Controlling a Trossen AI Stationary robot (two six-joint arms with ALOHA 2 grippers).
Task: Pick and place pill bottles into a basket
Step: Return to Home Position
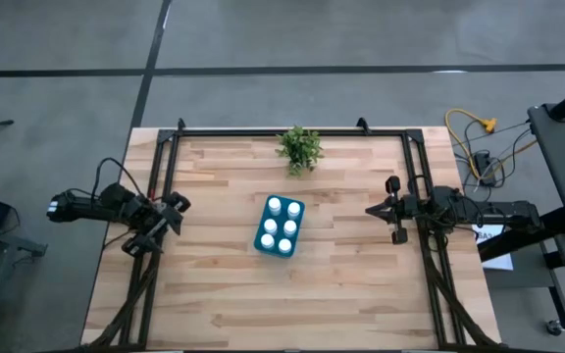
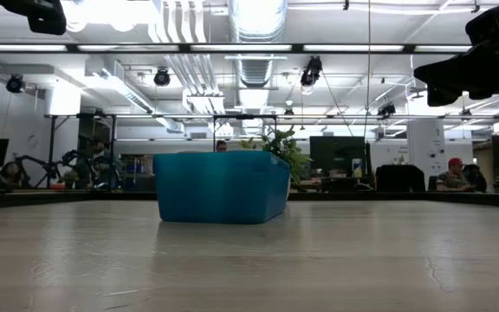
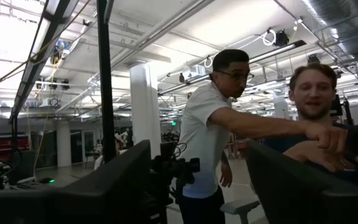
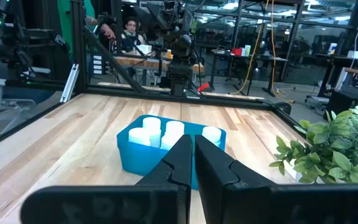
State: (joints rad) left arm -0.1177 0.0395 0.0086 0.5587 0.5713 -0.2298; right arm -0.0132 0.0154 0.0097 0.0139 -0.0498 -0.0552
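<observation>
Basket (image 2: 219, 186) located at mid-table: a teal rectangular bin with rounded corners and smooth, plain walls, sitting flat on the table (image 1: 214, 294). The table top is pale wooden planking with visible grain, bordered by black metal rails (image 1: 263, 131). You will find all six pill bottles (image 1: 289, 227) inside the basket, upright, in two rows of three, each closed with a round white cap. In the right wrist view their white cylindrical bodies rise a little above the rim. A small potted plant (image 1: 300, 147) with green leafy sprigs stands by the rail at the top of the high view, near the basket but not touching it. Your left gripper (image 1: 173, 218) is raised at the table's left edge, well apart from the basket. Its two dark, flat-sided fingers (image 3: 110, 186) stand wide apart and hold nothing. Its wrist camera looks into the room, where a person in a white short-sleeved shirt (image 3: 204, 124) stretches an arm towards a second person (image 3: 312, 93). Your right gripper (image 4: 192, 144) is raised at the right edge, pointing at the basket and well apart from it. Its tapered dark fingers (image 4: 219, 171) are drawn together with only a thin slit between them, gripping nothing.
</observation>
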